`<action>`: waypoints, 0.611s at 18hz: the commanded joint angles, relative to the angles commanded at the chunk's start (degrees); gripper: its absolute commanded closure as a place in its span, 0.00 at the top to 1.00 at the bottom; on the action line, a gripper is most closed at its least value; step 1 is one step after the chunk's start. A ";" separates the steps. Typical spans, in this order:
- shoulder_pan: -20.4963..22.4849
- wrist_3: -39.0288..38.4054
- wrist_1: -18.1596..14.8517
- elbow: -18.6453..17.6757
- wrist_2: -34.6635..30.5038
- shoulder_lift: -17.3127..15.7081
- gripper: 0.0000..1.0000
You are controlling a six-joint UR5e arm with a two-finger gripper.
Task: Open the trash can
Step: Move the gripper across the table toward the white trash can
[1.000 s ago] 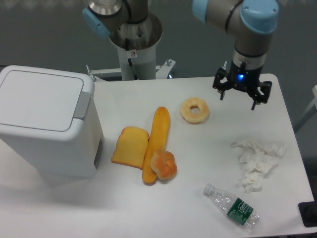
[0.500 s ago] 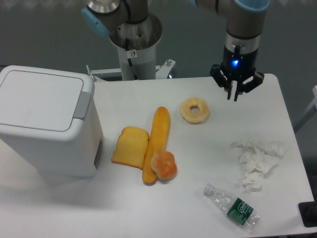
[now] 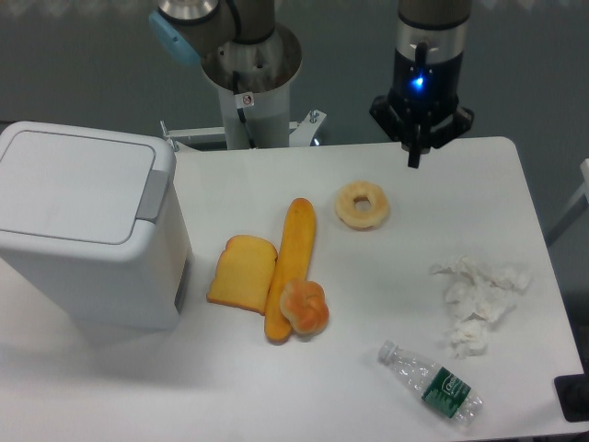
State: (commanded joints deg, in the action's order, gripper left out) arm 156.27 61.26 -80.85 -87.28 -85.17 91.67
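The trash can (image 3: 92, 235) is a large white boxy bin at the left of the table. Its flat lid (image 3: 74, 184) lies down, and a grey push tab (image 3: 153, 195) sits on its right edge. My gripper (image 3: 414, 158) hangs over the far edge of the table, well to the right of the bin and just up and right of the doughnut. Its fingers point down and are drawn together with nothing between them.
A doughnut (image 3: 362, 204), a long baguette (image 3: 289, 267), a toast slice (image 3: 243, 273) and a bun (image 3: 305, 306) lie mid-table. Crumpled white paper (image 3: 477, 299) and a plastic bottle (image 3: 431, 382) lie at the right. The metal robot pedestal (image 3: 250, 78) stands behind the table.
The gripper's fingers have come together from a wide spread. The gripper has risen and moved left and toward the back of the table. Nothing on the table has moved.
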 joint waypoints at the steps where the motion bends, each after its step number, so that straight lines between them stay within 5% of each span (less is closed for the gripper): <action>1: 0.17 0.00 -0.53 0.00 0.00 -0.35 0.00; 11: -0.35 -5.18 -10.45 2.90 4.11 -4.65 0.00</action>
State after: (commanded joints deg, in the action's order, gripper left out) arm 155.92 56.08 -91.31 -84.38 -81.05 87.02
